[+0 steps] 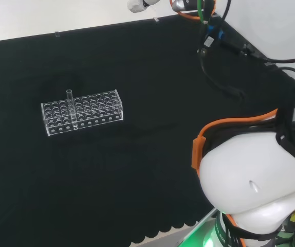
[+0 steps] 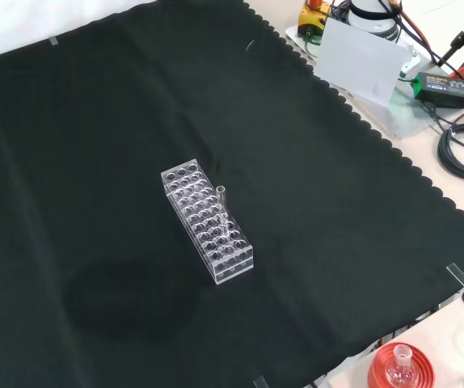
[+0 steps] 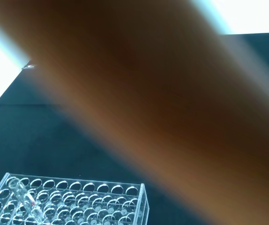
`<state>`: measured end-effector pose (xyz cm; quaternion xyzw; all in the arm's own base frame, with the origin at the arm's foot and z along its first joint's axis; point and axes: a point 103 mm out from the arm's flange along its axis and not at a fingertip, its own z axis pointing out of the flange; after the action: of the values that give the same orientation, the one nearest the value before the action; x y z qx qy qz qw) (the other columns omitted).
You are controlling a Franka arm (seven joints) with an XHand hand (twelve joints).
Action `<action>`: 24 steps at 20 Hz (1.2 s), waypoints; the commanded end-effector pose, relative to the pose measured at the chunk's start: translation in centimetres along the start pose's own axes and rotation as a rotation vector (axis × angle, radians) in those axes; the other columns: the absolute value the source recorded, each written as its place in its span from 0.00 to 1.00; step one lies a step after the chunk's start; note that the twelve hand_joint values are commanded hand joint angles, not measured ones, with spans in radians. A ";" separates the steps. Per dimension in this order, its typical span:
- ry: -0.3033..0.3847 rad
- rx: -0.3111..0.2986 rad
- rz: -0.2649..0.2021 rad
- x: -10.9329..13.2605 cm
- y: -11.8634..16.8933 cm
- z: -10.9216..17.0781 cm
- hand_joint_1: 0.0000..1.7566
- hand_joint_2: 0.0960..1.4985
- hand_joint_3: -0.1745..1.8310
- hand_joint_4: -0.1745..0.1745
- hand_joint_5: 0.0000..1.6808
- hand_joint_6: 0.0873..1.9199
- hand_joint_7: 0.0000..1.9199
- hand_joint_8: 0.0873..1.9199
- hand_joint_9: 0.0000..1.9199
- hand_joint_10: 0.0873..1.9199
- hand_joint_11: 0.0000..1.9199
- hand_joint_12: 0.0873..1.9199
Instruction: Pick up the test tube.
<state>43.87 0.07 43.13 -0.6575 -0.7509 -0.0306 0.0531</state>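
A clear test tube (image 1: 71, 107) stands upright in a clear plastic rack (image 1: 83, 112) with several rows of holes, left of the cloth's middle in the head view. In the front view the test tube (image 2: 222, 205) rises from the rack's right side, and the rack (image 2: 207, 221) sits mid-cloth. The wrist view looks down from far off at the rack (image 3: 69, 202) with the test tube (image 3: 27, 200) leaning in it. A small white part, perhaps of the hand (image 1: 139, 5), shows at the head view's top edge, far from the rack. Nothing touches the tube.
The arm's white links (image 1: 255, 180) and black cables (image 1: 224, 46) stand at the head view's right. A flask on a red ribbed stand (image 2: 400, 368) sits off the cloth at the front view's lower right. A blurred brown band (image 3: 162, 103) crosses the wrist view.
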 end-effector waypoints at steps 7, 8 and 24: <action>0.036 0.016 -0.084 1.6 6.7 2.2 0.45 0.48 0.38 0.30 0.10 0.15 0.12 0.43 0.07 0.48 0.00 0.73; 0.036 0.020 -0.089 1.7 7.1 2.3 0.45 0.48 0.38 0.30 0.10 0.14 0.12 0.43 0.07 0.48 0.00 0.73; 0.178 0.135 -0.175 4.9 11.3 6.2 0.45 0.48 0.38 0.30 0.10 0.14 0.12 0.43 0.07 0.48 0.00 0.73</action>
<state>54.23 5.59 38.54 -0.5946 -0.7955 -0.0326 0.1120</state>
